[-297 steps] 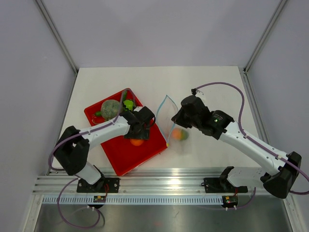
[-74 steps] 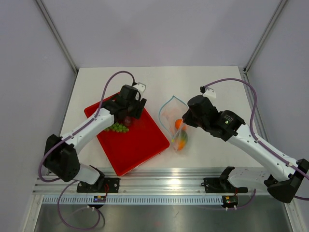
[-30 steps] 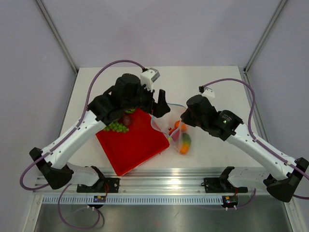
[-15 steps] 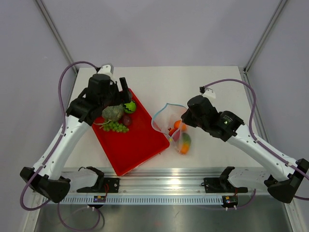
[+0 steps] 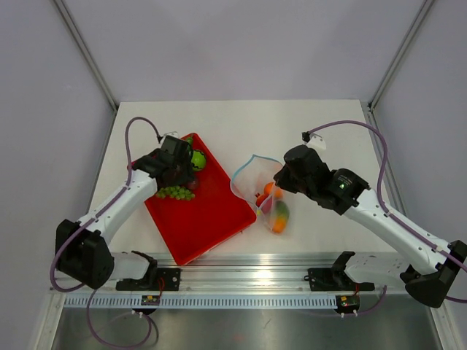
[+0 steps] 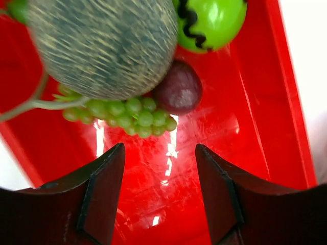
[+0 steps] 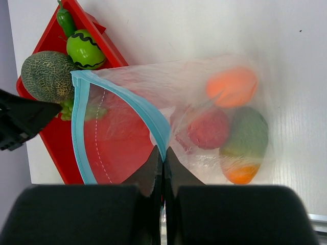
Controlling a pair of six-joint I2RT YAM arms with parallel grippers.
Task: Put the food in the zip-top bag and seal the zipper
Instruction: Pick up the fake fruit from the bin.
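My right gripper (image 7: 163, 159) pinched the blue zipper (image 7: 148, 115) of the bag (image 7: 204, 76), which lay gaping on the counter (image 5: 306, 124) beside the red tray (image 6: 265, 102) — orange (image 7: 232, 87), red fruit (image 7: 208, 127) and mango (image 7: 245, 143) inside. My left gripper (image 6: 159, 168), fingers spread, hung over the tray — melon (image 6: 102, 46), grapes (image 6: 130, 115), purple fruit (image 6: 179, 92) and green ball (image 6: 214, 20) beneath.

The melon (image 6: 102, 46) and grape bunch (image 6: 127, 112) lie on the tray (image 5: 208, 226), left of the zip-top bag (image 7: 179, 87) holding other fruits (image 7: 232, 87).
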